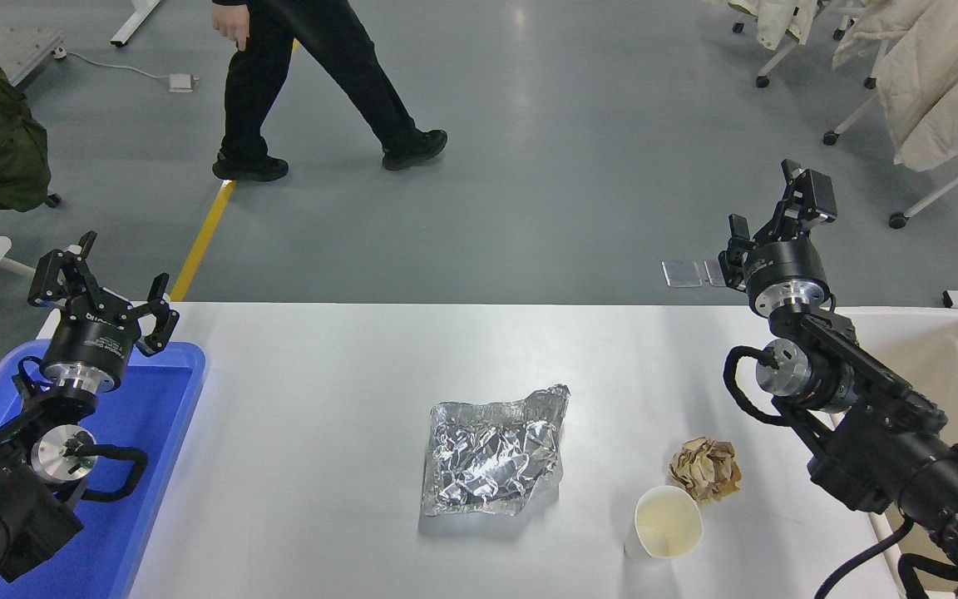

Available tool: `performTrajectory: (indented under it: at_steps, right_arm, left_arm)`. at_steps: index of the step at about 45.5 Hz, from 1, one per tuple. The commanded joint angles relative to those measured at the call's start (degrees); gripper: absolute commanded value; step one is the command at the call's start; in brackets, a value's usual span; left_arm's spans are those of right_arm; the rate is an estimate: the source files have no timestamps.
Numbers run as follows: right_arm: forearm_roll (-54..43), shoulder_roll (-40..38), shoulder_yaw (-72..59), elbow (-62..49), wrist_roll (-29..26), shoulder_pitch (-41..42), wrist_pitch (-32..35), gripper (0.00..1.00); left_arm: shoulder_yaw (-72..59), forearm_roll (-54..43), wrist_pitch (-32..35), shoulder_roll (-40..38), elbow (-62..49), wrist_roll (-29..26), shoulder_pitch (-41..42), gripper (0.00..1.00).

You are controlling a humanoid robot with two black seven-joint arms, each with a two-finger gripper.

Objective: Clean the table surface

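Observation:
The white table surface (321, 391) fills the lower picture. On it lie a crumpled sheet of aluminium foil (491, 453), a crumpled brown paper ball (705, 470) and an upright white paper cup (667, 522). My right gripper (770, 208) is raised above the table's far right edge, open, with nothing between its fingers, well away from the litter. Over the blue tray at the left my left gripper (103, 283) is held up, open and empty too.
A blue plastic tray (163, 433) lies at the table's left end under the left arm. A cream-white bin (945, 358) stands at the right behind the right arm. A person (304, 75) walks across the floor beyond the table.

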Motion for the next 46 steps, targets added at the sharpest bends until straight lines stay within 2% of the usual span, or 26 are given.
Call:
performTrajectory:
  at_steps: [1, 33, 46]
  right_arm:
    - [0.0, -0.1, 0.2, -0.1, 0.0, 0.0, 0.0, 1.0]
    - [-0.1, -0.1, -0.6, 0.4, 0.0, 0.1, 0.3, 1.0]
    - [-1.2, -1.0, -3.5, 0.6, 0.1, -0.2, 3.2, 1.0]
  left_arm:
    - [0.0, 0.0, 0.1, 0.0, -0.1, 0.0, 0.0, 1.0]
    - [0.1, 0.0, 0.1, 0.1, 0.0, -0.1, 0.0, 1.0]
    - [0.1, 0.0, 0.0, 0.0, 0.0, -0.1, 0.0, 1.0]
